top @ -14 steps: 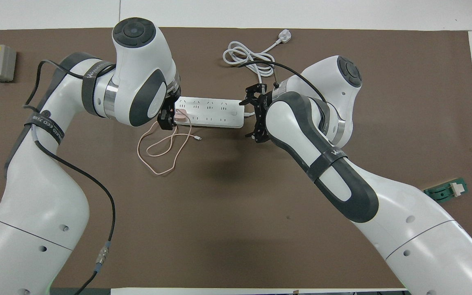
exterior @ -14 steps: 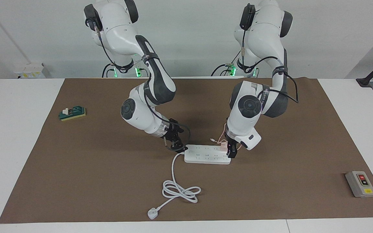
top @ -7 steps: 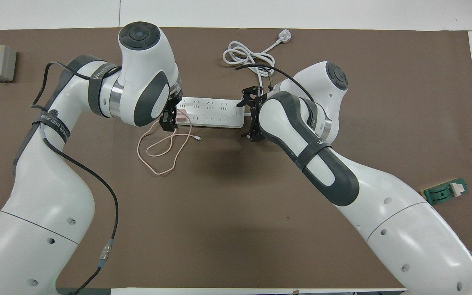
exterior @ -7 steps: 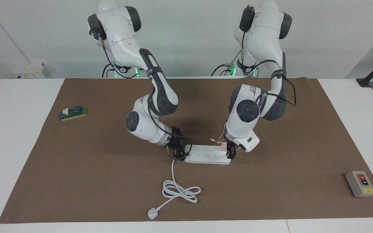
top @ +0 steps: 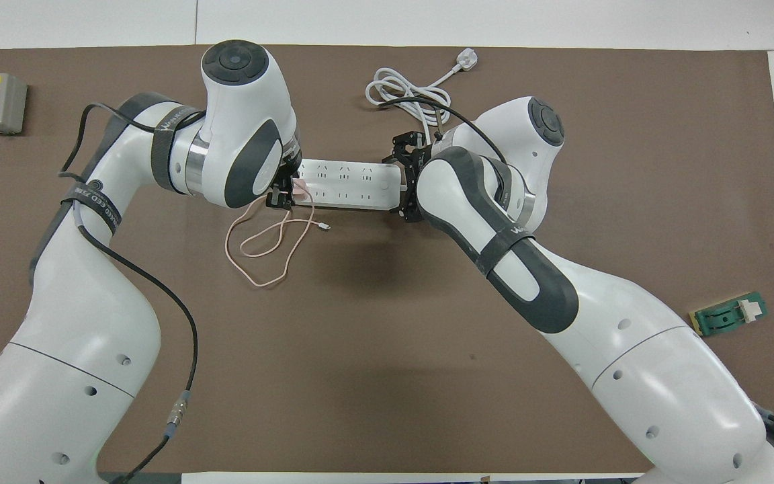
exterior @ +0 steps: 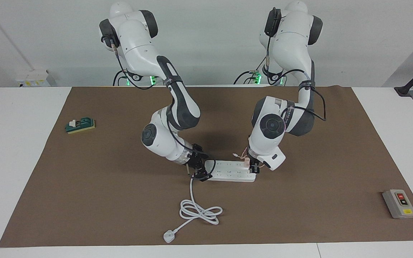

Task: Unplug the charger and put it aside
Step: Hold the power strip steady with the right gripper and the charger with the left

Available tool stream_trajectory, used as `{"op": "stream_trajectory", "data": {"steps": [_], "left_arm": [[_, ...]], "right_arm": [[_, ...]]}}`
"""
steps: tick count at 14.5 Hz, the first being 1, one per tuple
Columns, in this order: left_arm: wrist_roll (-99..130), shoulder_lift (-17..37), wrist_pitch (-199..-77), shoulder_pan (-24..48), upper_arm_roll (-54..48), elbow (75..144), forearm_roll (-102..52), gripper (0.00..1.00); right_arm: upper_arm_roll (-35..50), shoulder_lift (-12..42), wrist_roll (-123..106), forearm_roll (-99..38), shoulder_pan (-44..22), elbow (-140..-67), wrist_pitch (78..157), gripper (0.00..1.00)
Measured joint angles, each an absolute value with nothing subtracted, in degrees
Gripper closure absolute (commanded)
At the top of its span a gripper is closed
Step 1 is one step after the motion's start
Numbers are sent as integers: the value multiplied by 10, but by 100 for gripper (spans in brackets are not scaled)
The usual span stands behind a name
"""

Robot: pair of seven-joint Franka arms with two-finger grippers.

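Left gripper [exterior: 254,169] is down at the power strip [exterior: 231,171], at the strip's end toward the left arm, with its fingers closing around the charger [exterior: 246,163], the pale pink cube still seated in the last socket there. A second ago those fingers stood wide on either side of the cube; they have since drawn partway in toward it, and the wrist above has sunk lower over the strip. From the charger a thin pink cable [top: 263,245] loops over the brown mat [exterior: 299,215] on the side of the left gripper nearer the robots, ending in a small white connector [top: 323,227].

Right gripper [exterior: 200,171] is at the strip's other end, its fingers spread on either side of that end where the thick white cord [exterior: 197,209] leaves. Earlier it stood just clear of that end; it has since pushed in around it, and whether it presses the casing I cannot tell.

Both views show the left gripper's fingers reaching down to the cube; from overhead the wrist housing covers most of the plug, leaving a sliver of pink [top: 299,189]. That overhead view in turn lays out the whole cable loop, which the arm mostly hides from the facing camera.
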State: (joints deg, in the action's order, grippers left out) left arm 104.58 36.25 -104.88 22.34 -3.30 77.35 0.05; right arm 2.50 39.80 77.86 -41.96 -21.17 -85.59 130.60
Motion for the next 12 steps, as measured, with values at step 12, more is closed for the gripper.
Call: {"op": "stream_trajectory", "data": {"steps": [12], "left_arm": [[1046, 363, -1052, 231, -30, 771, 11, 100]], "right_arm": [[25, 414, 779, -420, -224, -853, 1334, 13]]}}
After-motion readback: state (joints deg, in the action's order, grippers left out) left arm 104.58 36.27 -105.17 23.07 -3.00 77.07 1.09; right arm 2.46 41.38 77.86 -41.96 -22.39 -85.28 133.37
